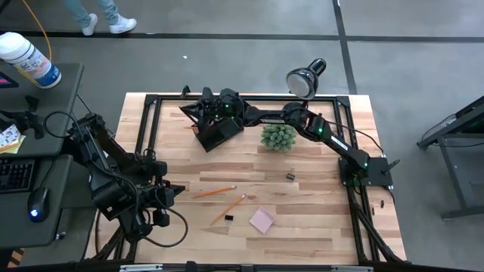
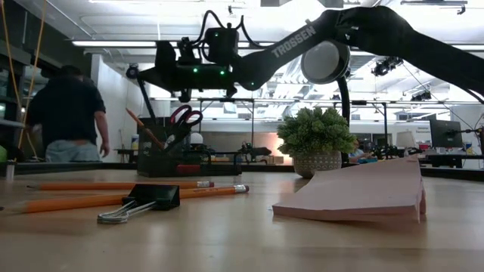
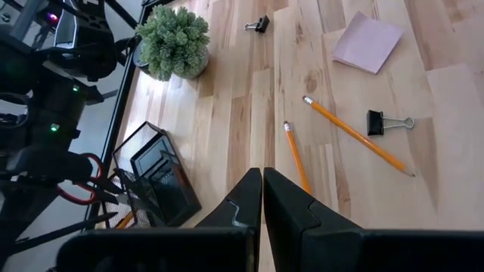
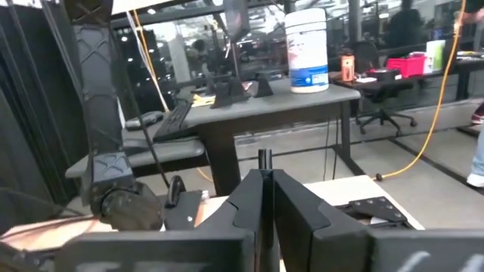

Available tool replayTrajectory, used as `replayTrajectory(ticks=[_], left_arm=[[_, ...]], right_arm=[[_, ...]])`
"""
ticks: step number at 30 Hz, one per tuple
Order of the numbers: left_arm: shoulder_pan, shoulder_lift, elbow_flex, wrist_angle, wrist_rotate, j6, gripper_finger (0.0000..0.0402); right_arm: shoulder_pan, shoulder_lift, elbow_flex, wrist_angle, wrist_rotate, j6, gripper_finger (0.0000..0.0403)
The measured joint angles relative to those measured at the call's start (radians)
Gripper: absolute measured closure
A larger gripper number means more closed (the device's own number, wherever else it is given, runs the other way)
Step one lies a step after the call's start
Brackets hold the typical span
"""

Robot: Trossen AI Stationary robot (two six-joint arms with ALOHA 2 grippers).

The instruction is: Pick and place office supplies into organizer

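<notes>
The dark mesh organizer [image 1: 219, 130] [image 2: 162, 155] stands at the table's far middle, with red-handled scissors [image 2: 185, 117] and a pencil [image 2: 140, 125] sticking up out of it. My right gripper [image 4: 266, 181] [image 2: 134, 72] hovers level just above it, shut on a thin black pen [image 4: 264, 159]. Two pencils [image 1: 215, 191] [image 1: 231, 208], a binder clip [image 1: 227, 218], a pink sticky-note pad [image 1: 262, 220] and a second clip [image 1: 290, 177] lie flat on the wood. My left gripper [image 3: 262, 189] [image 1: 178, 189] waits shut above the table's left side, touching nothing. My right gripper pinches the black pen between its two fingers, which come in about level from the table's right side. The pen's upper end [image 4: 264, 159] sticks up past the fingertips. A thin dark shaft [image 2: 144, 98] slants down from them toward the organizer; where its lower end rests is hidden.
A green spiky plant [image 1: 278, 137] in a pot stands just right of the organizer, under my right arm. A black desk lamp [image 1: 306, 78] rises at the far edge. A black frame rims the table. A person [image 2: 68, 113] stands in the room beyond.
</notes>
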Motion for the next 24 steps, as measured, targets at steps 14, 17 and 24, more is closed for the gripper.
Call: replayTrajectory(ticks=[14, 17, 24], left_arm=[[0.000, 0.000, 0.000, -0.006, 0.000, 0.009, 0.0396], [0.000, 0.000, 0.000, -0.007, 0.000, 0.019, 0.0396], [0.000, 0.000, 0.000, -0.008, 0.000, 0.037, 0.0396]], right_arm=[[-0.002, 0.000, 0.000, -0.049, -0.033, -0.025, 0.0346], [-0.002, 0.000, 0.000, -0.052, -0.036, -0.020, 0.0348], [-0.002, 0.000, 0.000, -0.051, -0.041, 0.009, 0.0350]])
